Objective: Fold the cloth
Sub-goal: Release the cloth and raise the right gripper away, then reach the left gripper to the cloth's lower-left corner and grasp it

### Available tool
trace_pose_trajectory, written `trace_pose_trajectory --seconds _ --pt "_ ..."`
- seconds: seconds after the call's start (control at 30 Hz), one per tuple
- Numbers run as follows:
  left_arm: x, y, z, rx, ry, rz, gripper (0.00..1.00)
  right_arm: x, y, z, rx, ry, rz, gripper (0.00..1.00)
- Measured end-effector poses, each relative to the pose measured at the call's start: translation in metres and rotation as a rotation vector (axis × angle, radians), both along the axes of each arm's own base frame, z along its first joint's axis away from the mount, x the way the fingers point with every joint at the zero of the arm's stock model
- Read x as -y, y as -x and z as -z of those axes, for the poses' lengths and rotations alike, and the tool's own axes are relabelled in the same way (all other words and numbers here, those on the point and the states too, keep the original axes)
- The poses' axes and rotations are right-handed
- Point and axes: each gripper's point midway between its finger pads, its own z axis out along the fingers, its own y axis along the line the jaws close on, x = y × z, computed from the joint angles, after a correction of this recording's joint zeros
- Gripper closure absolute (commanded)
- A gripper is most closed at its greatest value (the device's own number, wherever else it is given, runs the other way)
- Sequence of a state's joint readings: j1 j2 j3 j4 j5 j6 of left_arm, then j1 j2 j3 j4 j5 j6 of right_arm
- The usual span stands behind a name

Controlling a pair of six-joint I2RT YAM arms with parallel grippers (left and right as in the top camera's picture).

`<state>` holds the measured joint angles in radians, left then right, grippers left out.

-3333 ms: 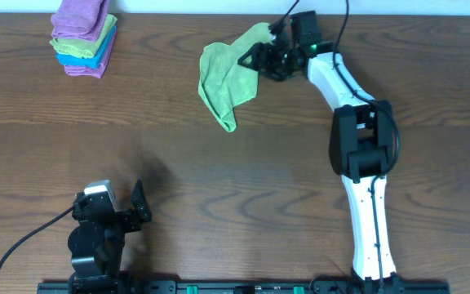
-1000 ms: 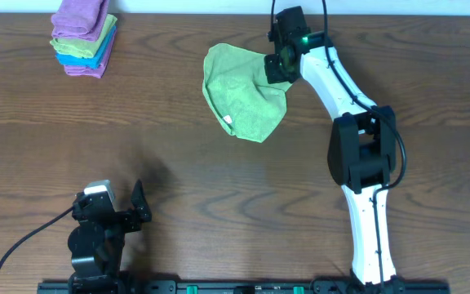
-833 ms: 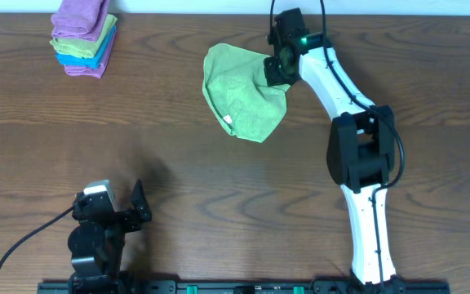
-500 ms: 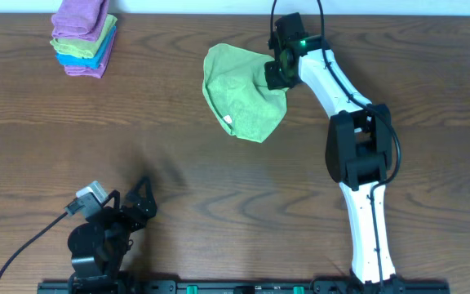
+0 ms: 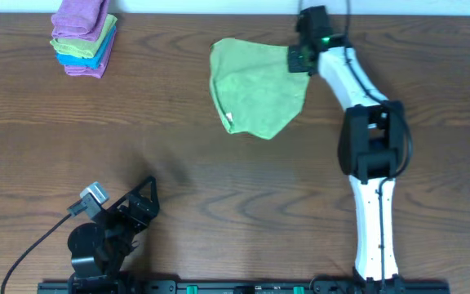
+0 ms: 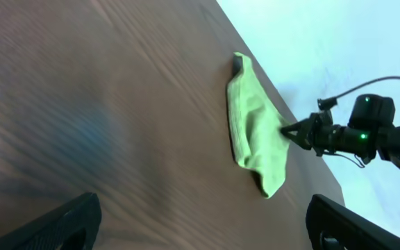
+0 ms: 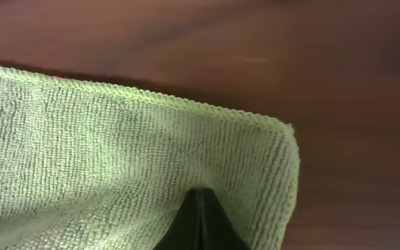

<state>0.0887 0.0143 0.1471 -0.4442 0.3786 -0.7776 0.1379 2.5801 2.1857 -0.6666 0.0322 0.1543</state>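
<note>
**Inspector A:** We note the right gripper (image 5: 302,59) has dragged the cloth (image 5: 255,91) rightward; it now lies flatter at the far side of the table (image 5: 219,180).

**Inspector B:** We find it pinched on one corner, with the left gripper (image 5: 142,204) spread and idle. Risk: releasing early lets that corner curl back.

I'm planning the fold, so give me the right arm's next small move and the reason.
Probably drag the pinched corner slightly rightward along the table to flatten the cloth. The right gripper is shut on the cloth's far right corner, yet the near edge tapers unevenly rather than lying square, and the left gripper sits open, far from it.
</note>
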Motion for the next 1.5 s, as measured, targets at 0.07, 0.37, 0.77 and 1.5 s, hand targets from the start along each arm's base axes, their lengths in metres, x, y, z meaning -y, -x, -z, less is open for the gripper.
trace_pose_trajectory --seconds 0.07,0.37,0.77,1.5 --pt "0.001 0.0 0.003 -0.013 -0.007 0.013 0.05 0.02 -0.002 0.0 -0.006 -0.023 0.053 0.99" --pt "0.003 0.003 0.035 -0.176 -0.015 0.034 0.05 0.037 -0.003 -0.005 -0.025 -0.046 0.114 0.99" --pt "0.015 -0.038 0.006 -0.004 -0.039 0.139 0.04 0.002 0.013 -0.163 0.113 -0.1 0.022 0.35" --pt "0.152 -0.147 -0.023 -0.045 -0.545 0.652 0.04 -0.009 0.201 -0.367 0.181 -0.07 -0.168 0.37"
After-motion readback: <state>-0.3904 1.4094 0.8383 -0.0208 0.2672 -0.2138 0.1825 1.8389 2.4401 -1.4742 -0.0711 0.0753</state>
